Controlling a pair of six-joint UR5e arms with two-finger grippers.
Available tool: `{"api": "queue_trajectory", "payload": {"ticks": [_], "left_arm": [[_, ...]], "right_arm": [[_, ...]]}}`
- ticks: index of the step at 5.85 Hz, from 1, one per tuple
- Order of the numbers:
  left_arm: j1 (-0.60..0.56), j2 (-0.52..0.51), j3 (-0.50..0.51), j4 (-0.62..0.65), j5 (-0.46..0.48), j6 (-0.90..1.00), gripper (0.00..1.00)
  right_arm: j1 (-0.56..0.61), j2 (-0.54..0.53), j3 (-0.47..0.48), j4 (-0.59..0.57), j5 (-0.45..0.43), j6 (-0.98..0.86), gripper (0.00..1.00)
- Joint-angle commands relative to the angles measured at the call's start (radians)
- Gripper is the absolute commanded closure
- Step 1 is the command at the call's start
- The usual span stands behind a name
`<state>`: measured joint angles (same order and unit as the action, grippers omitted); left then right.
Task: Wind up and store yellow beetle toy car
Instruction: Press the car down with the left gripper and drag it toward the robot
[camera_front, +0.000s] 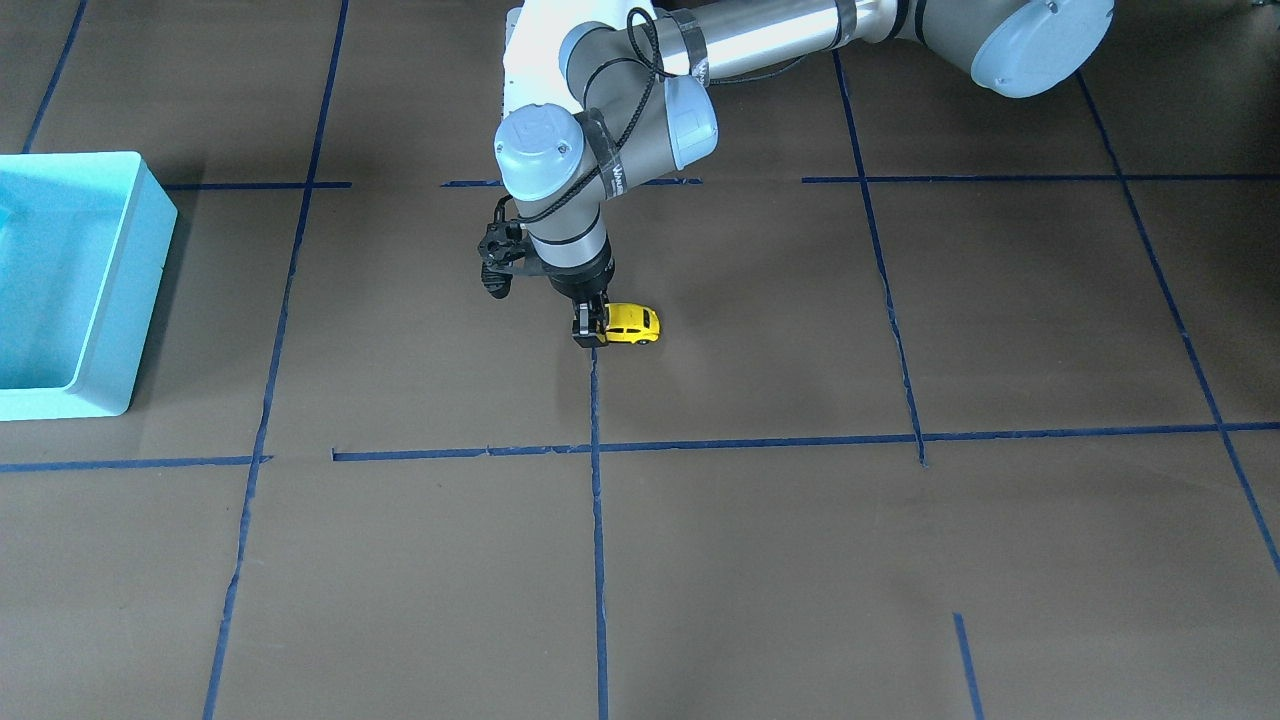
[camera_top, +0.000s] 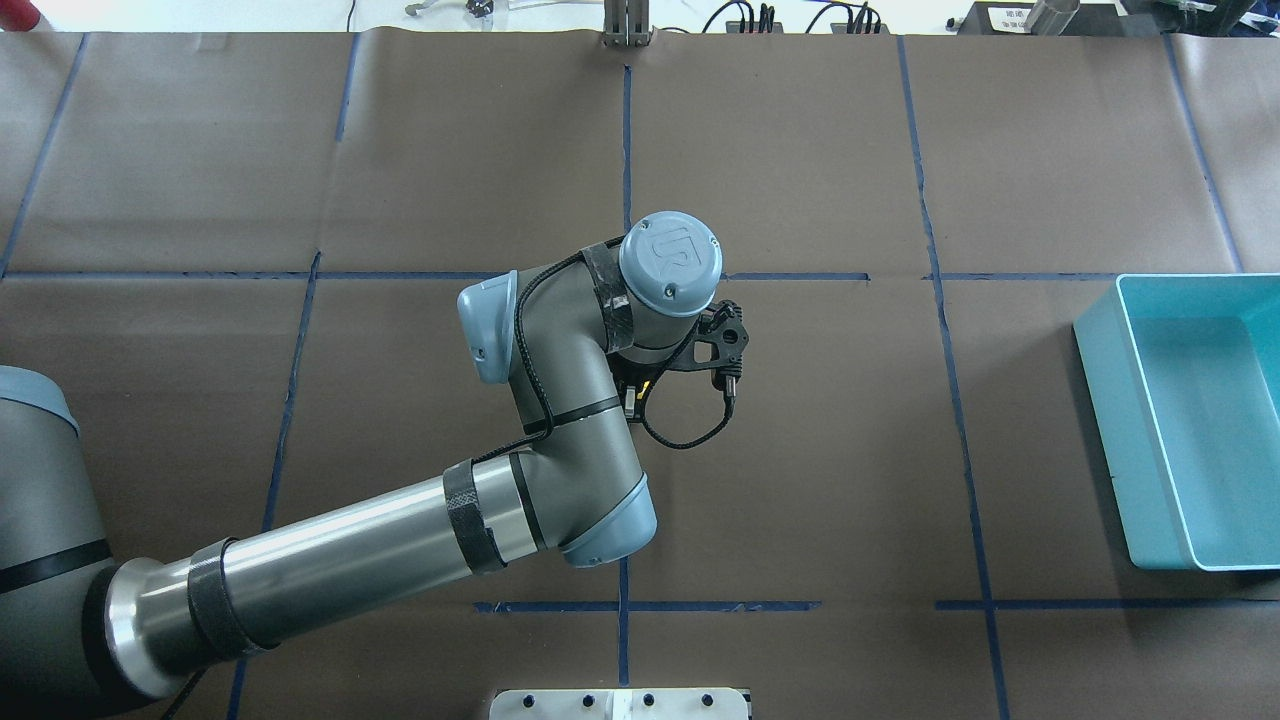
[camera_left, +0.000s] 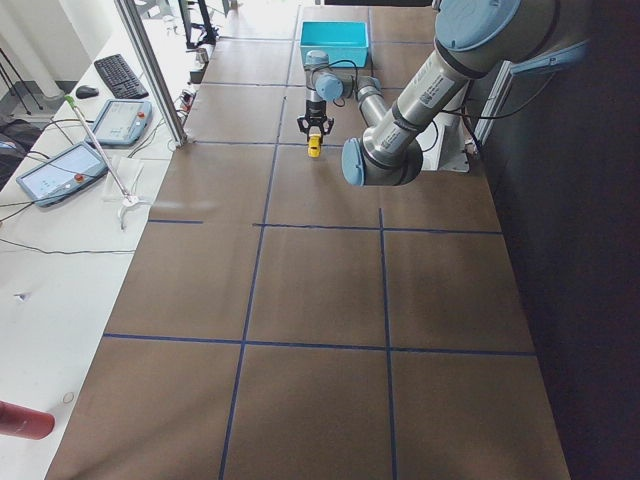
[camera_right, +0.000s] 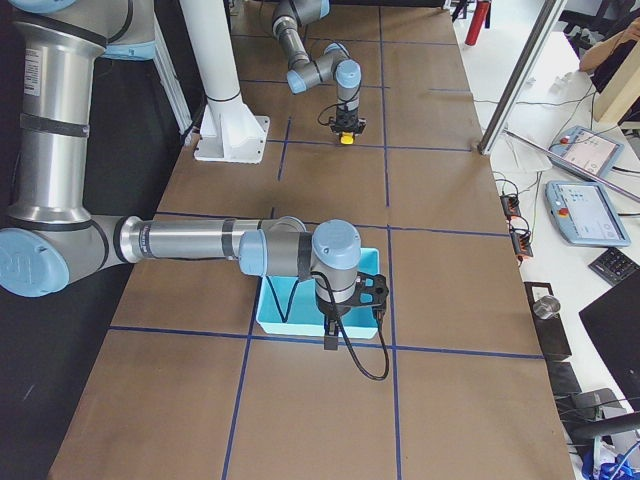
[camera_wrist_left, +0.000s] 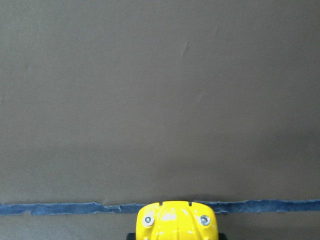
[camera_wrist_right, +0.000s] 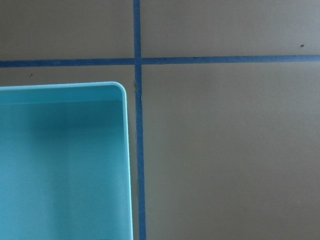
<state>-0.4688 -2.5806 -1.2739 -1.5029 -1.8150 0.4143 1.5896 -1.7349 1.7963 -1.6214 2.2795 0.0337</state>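
Tiny bright yellow beetle toy car (camera_front: 636, 324), mostly cropped at wrist view's edge, seemingly pinched by black left gripper (camera_front: 590, 333); right gripper (camera_right: 329, 343) spread or pressed together, impossible to tell.

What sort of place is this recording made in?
Probably a robotics lab: a paper-covered table gridded with blue tape, two robot arms mounted at it, and control tablets with a keyboard on the side bench.

Left arm (camera_top: 560, 400): grey joints capped in pale blue, silver tube banded by black straps. Black cable (camera_top: 690, 445) looped at wrist's 5 o'clock. Left end effector (camera_front: 590, 332) black.
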Motion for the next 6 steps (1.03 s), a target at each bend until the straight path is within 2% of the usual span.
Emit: {"api": "queue_trajectory", "payload": {"ticks": [1, 5, 6], "left_arm": [[-0.004, 0.0, 0.001, -0.084, -0.026, -0.003, 0.94], [-0.002, 0.014, 0.002, -0.2, 0.012, -0.012, 0.94], [-0.001, 0.02, 0.002, -0.218, 0.014, -0.076, 0.94]], "right_arm": [[0.0, 0.0, 0.0, 0.0, 0.0, 0.0, 0.0], [0.0, 0.0, -0.002, 0.0, 0.0, 0.0, 0.0], [0.0, 0.0, -0.006, 0.0, 0.0, -0.002, 0.0]]}}
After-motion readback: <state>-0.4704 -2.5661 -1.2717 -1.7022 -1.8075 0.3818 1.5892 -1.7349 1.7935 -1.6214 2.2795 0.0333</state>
